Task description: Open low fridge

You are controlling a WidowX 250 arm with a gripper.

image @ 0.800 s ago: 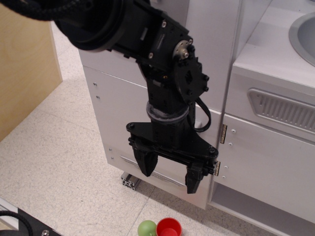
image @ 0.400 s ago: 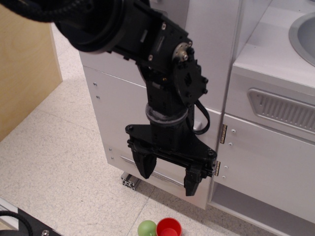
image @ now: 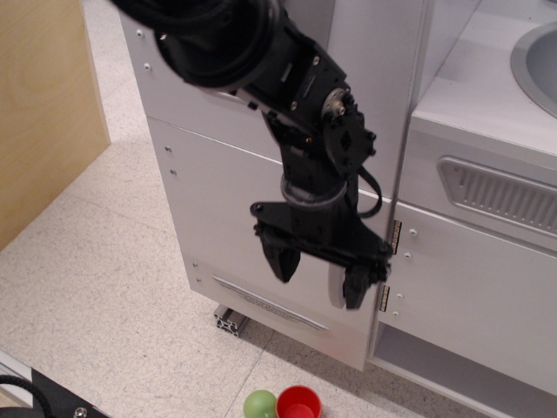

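White low fridge door sits closed, left of the hinges. Black gripper hangs spread before its right edge, one finger over the grey handle (mostly hidden), presumably to hook it.

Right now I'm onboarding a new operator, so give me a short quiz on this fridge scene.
1. True or false: the gripper is open.
2. Is the low fridge door open or shut?
3. What lies on the floor below the gripper? A) a green ball and a red cup B) a blue plate C) a spoon

Key: 1 true; 2 shut; 3 A.
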